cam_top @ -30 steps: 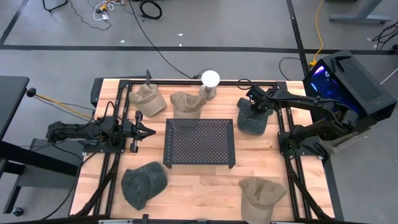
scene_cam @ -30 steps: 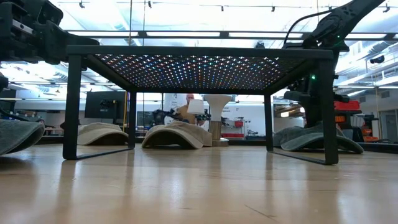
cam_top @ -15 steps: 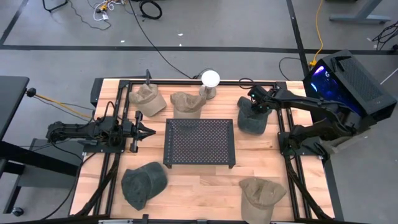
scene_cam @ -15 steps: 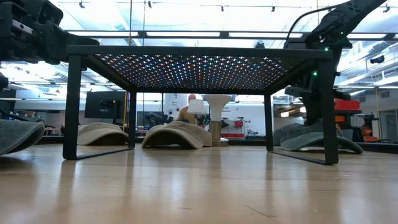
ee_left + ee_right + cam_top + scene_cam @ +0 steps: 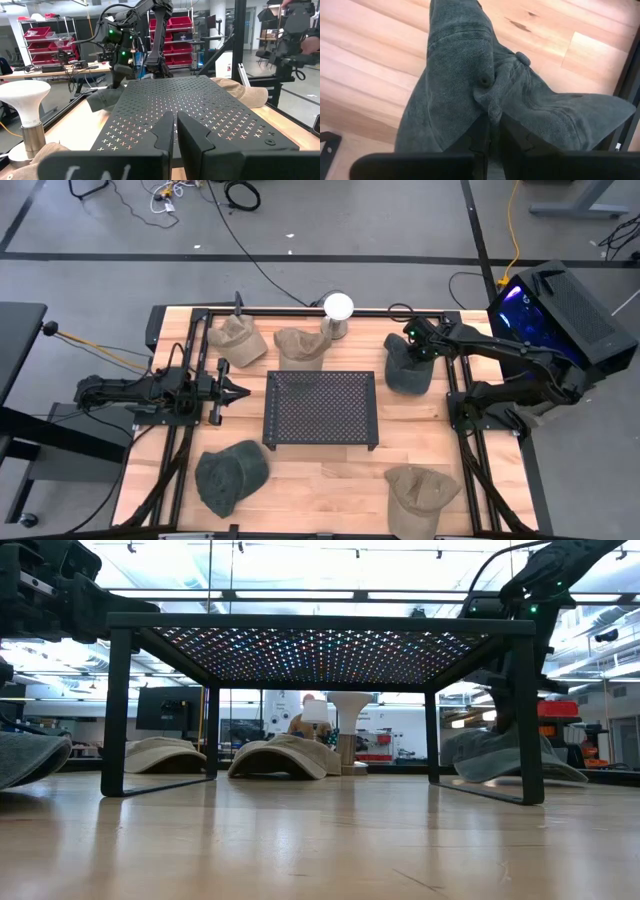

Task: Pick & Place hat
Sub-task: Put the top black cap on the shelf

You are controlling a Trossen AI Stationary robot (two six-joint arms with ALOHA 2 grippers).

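Right gripper (image 5: 409, 350) sits at 2 o'clock from the black perforated metal stand (image 5: 321, 409), over the dark grey-green fabric cap (image 5: 405, 370). Right wrist view: fingers pinched nearly closed on a fold of the cap's crown (image 5: 490, 100), cloth bunched between them; fingertips themselves buried in fabric. Cap looks part lifted, brim end drooping toward the wooden table (image 5: 320, 480); in the low view its underside (image 5: 490, 762) is partly blocked by the stand leg, so whether it still touches the table is hard to tell.

Left gripper (image 5: 238, 391) at 9 o'clock from the stand, level with its edge, fingers nearly together and holding nothing; left wrist view shows only a thin slit between the two dark fingers (image 5: 192, 137).

Other caps: tan cap (image 5: 236, 338) at 10 o'clock, tan cap (image 5: 301, 348) at 12 o'clock, touching the base of the white bulb-shaped lamp (image 5: 338, 308). Dark green cap (image 5: 229, 475) at 7 o'clock. Tan cap (image 5: 421, 494) at 5 o'clock, its lower end cut off by the frame edge. Low view shows only a sliver of the dark green cap at the frame's left edge (image 5: 25, 755).
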